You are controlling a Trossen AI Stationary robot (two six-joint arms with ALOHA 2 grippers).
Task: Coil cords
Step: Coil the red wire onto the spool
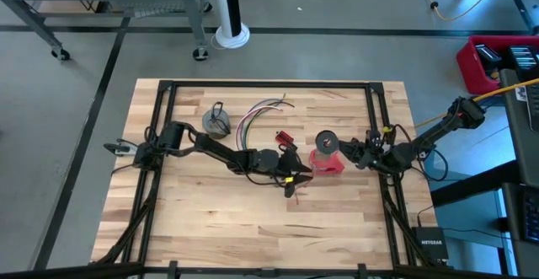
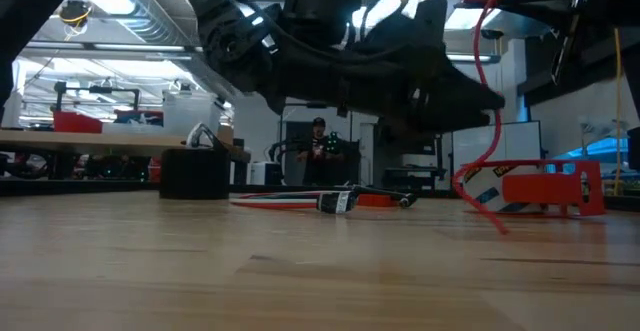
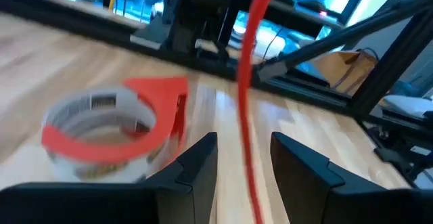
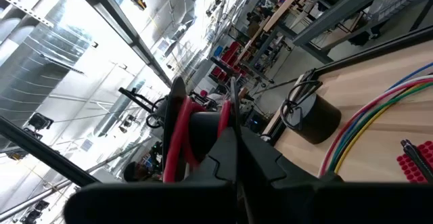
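Even overhead light; soft short shadows under the arms on the table [image 1: 253, 220]. Low view dim in front, ceiling lamps [image 2: 110, 1] glaring behind. Left wrist view smeared: red cord [image 3: 249, 95] and tape roll [image 3: 101, 132] blurred (motion, likely). Right wrist view washed bright.
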